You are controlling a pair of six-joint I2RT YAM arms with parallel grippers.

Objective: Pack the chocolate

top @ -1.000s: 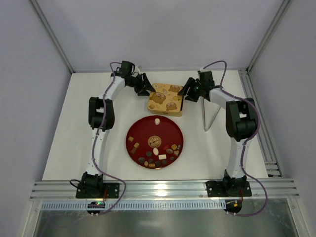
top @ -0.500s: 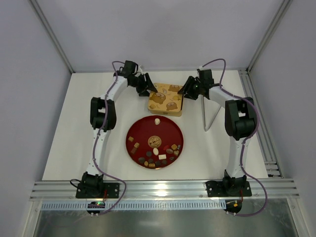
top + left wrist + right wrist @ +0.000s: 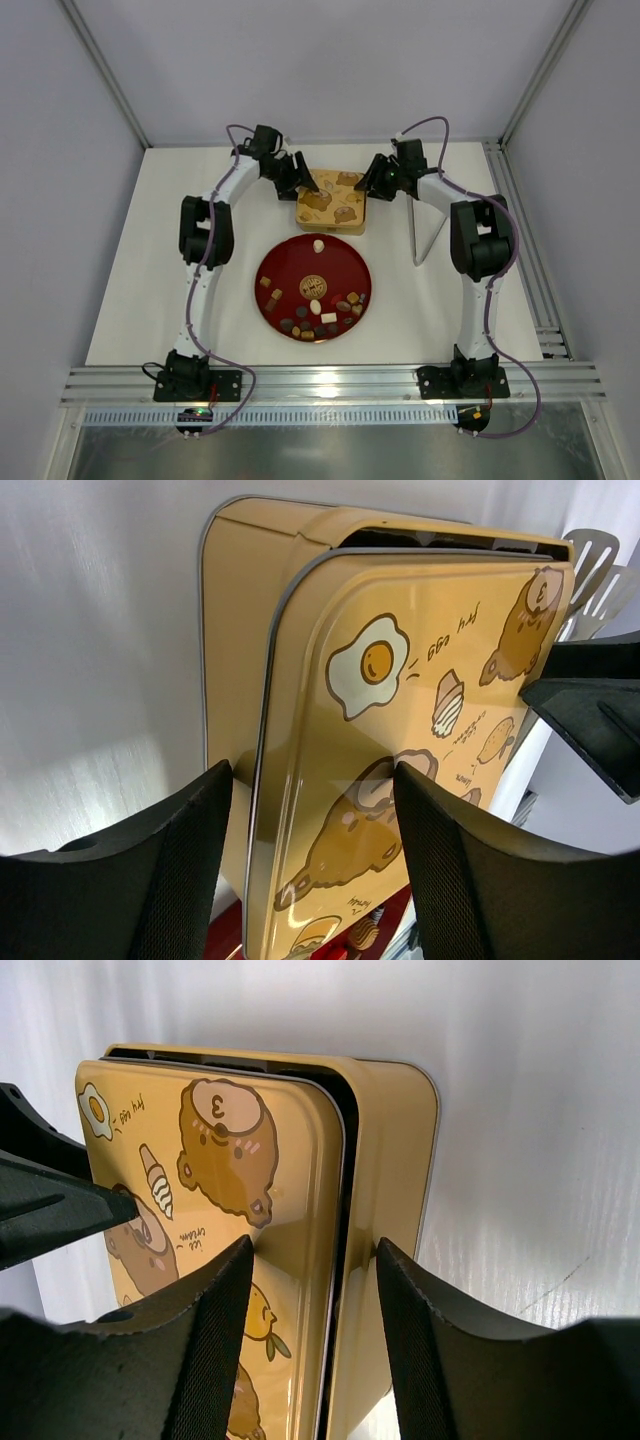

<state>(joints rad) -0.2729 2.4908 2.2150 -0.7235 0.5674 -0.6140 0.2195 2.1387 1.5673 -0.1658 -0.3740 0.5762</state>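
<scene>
The chocolate (image 3: 320, 318), several dark, light brown and cream pieces, lies on the round red plate (image 3: 264, 262) at mid-table. The gold tin (image 3: 330, 200) stands behind the plate with its cartoon-printed lid (image 3: 400, 700) on, slightly ajar over the base (image 3: 228, 630). My left gripper (image 3: 304, 184) is open at the tin's left edge, and its jaws (image 3: 312, 772) straddle the base wall and lid rim. My right gripper (image 3: 371, 184) is open at the right edge, and its jaws (image 3: 315, 1247) straddle the lid (image 3: 220, 1140) rim and base wall (image 3: 392, 1160).
A grey metal utensil (image 3: 425, 232) lies right of the tin; its slotted ends show in the left wrist view (image 3: 592, 558). The aluminium frame rail (image 3: 530, 250) runs along the table's right side, and white walls close the back.
Both grippers have stayed at the tin's two sides. The tin has shifted slightly to the left and back.
</scene>
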